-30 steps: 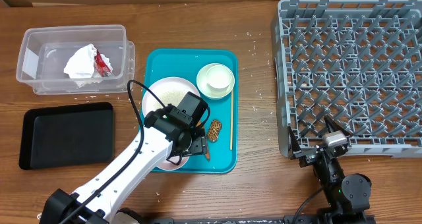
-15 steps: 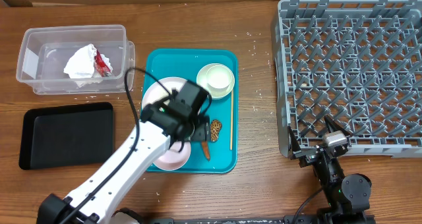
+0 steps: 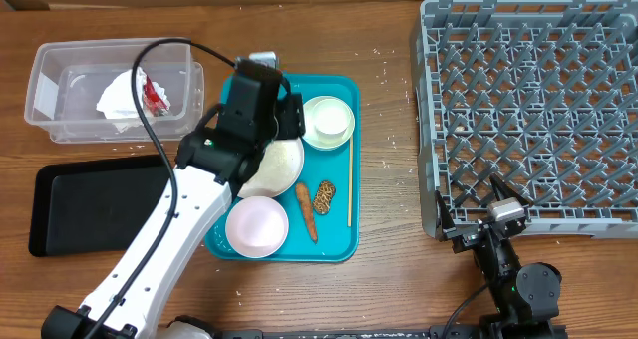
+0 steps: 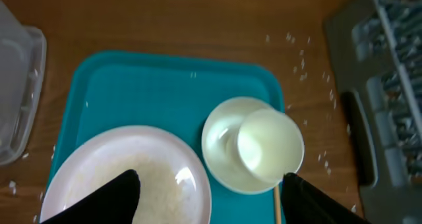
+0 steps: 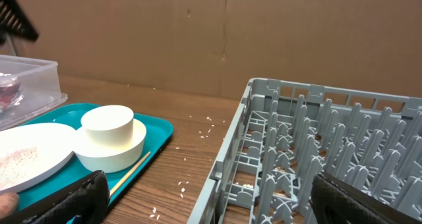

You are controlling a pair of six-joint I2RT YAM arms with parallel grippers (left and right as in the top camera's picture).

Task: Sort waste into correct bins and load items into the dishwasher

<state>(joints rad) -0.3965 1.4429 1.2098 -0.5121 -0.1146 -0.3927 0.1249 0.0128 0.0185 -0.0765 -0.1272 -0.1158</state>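
A teal tray holds a white plate with rice grains, a pink bowl, a carrot, a brown snack piece, a chopstick and a pale bowl with a cup in it. My left gripper hovers open and empty over the tray's far end, between plate and pale bowl; its fingers hold nothing. My right gripper rests open at the table's front, by the grey dish rack.
A clear bin at the back left holds crumpled paper and a red wrapper. A black tray lies in front of it. Rice grains are scattered on the wood between tray and rack.
My left arm has moved from the tray's near part up to its far end. The pink bowl and the carrot are uncovered. The right arm has not moved.
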